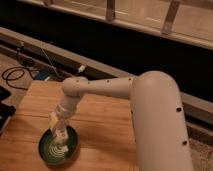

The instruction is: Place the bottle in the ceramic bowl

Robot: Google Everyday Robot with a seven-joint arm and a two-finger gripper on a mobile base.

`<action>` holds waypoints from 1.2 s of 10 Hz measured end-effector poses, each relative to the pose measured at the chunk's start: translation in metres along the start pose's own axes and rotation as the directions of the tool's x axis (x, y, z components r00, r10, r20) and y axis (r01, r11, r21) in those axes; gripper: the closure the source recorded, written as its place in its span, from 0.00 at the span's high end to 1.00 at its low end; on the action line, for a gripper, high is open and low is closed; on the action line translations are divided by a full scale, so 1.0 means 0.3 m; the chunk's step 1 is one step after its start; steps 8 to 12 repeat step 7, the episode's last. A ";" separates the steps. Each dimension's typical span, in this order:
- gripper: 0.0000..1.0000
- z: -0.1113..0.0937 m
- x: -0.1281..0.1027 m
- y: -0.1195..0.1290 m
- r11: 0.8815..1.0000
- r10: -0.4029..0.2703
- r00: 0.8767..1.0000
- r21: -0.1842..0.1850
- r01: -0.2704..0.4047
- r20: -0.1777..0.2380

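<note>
The dark green ceramic bowl (56,152) with pale ring lines sits on the wooden table (100,125) near its front left. My gripper (58,129) hangs directly over the bowl, its tip just above the bowl's inside. A small pale bottle (61,133) shows between the fingers, upright, its lower end at or just above the bowl's floor. The white arm reaches in from the right.
A dark object (4,112) lies at the table's left edge. Black cables (17,75) lie on the floor beyond the table's back left. A dark wall and railing run behind the table.
</note>
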 end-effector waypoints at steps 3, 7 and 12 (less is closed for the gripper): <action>0.80 0.000 0.000 0.000 1.000 0.000 1.000 0.000 0.000 0.000; 0.80 0.000 0.000 0.001 1.000 -0.001 1.000 0.000 0.001 0.000; 0.80 0.000 0.000 0.001 1.000 -0.001 1.000 0.000 0.001 0.000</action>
